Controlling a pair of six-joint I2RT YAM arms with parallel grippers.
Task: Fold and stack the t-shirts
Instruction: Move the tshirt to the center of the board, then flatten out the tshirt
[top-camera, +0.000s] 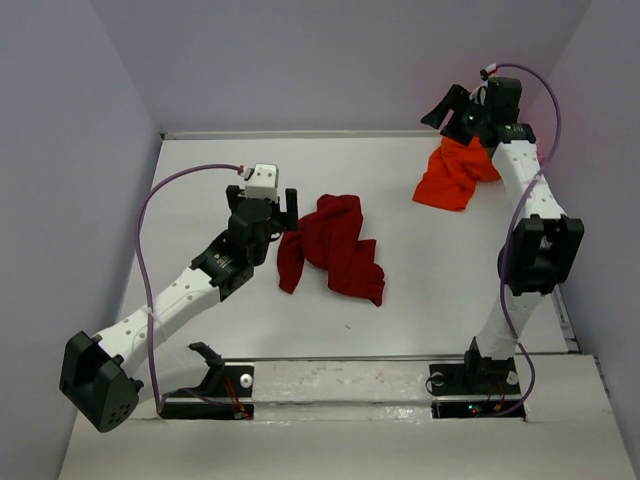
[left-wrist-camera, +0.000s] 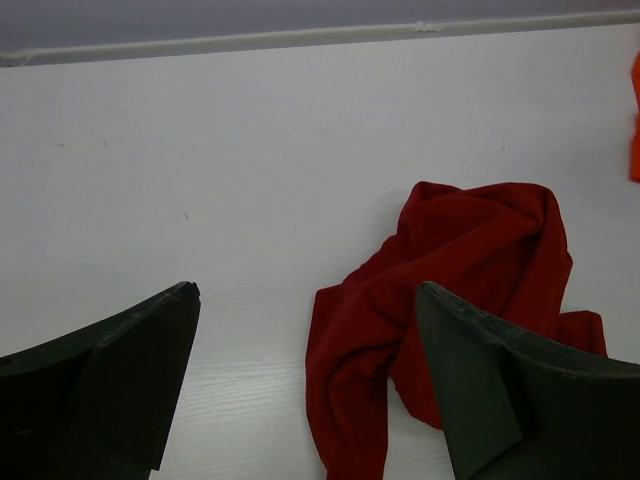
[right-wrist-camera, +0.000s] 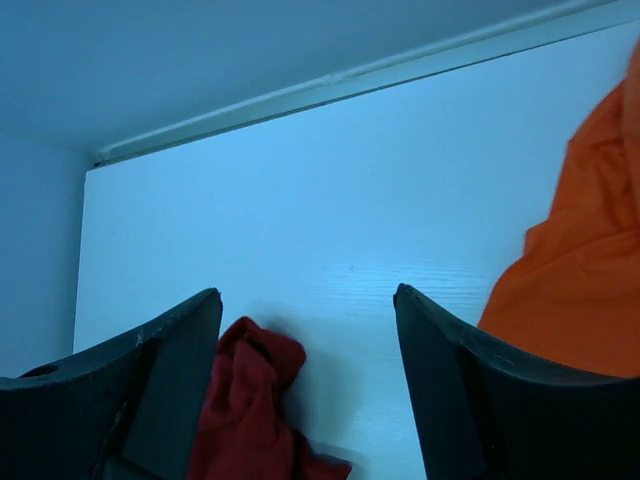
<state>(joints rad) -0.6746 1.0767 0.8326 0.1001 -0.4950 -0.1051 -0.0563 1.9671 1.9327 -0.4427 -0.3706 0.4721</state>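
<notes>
Left claw (top-camera: 262, 200), its two matte black wedge-shaped fingers (left-wrist-camera: 120, 370) spread wide with nothing between them, hangs at centre-left of the overhead view. Just to its right lies the crumpled dark red cloth t-shirt (top-camera: 335, 245), a soft, deeply creased heap at the centre of the smooth white counter (top-camera: 420, 290). In the left wrist view that red shirt (left-wrist-camera: 470, 250) fills the lower right, one limp fold trailing toward the bottom edge between the fingertips.

Right claw (top-camera: 452, 115), at the upper right of the overhead view, is likewise parted and grips nothing; its wrist view shows bare counter (right-wrist-camera: 330, 200) and part of the red shirt between the dark fingers (right-wrist-camera: 460, 390). Directly below it bunches the bright orange cloth t-shirt (top-camera: 455, 175), rumpled against the far right end of the counter; it rises in loose folds at the right edge of the right wrist view (right-wrist-camera: 580, 280), and whether it touches the claw cannot be told. The red shirt (right-wrist-camera: 245, 400) shows at lower left there.
</notes>
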